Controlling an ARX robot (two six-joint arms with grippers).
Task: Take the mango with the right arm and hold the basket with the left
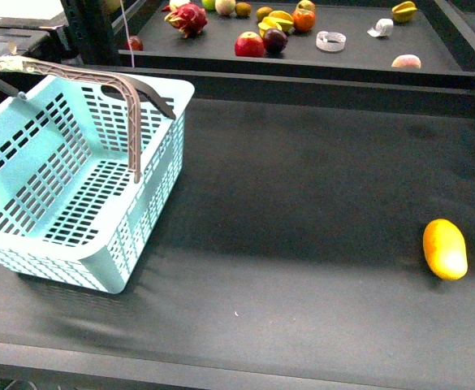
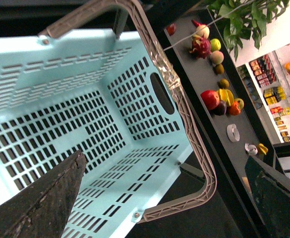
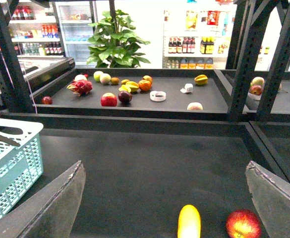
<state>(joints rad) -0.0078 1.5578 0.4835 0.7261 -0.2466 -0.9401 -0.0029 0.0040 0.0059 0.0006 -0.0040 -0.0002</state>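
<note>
Yellow-orange mango (image 1: 445,249): lies on its side at the right end of the dark table (image 1: 302,179), bare mat all round it in the front view, untouched.
Neighbour: the right wrist view shows one red apple (image 3: 243,224) just beside the mango; it is the thing to avoid.
Right gripper (image 3: 164,166): spread wide and empty, and looks well back from the mango, which sits low between the fingers.
Basket (image 1: 26,154): turquoise, empty, at the left end of the table, well apart from the mango.
Left gripper (image 2: 163,161): gaping and holding nothing, still moving toward the basket.
Step in hand: approach, as I judge it; neither grasp is made.
Next move: lower the right gripper over the mango and close across its narrow width; bring the left one onto the rim or a handle.
Count: one mango, one basket with two handles (image 1: 131,106), one nearby apple, one dragon fruit (image 1: 187,18) on the back shelf (image 1: 359,57).
</note>
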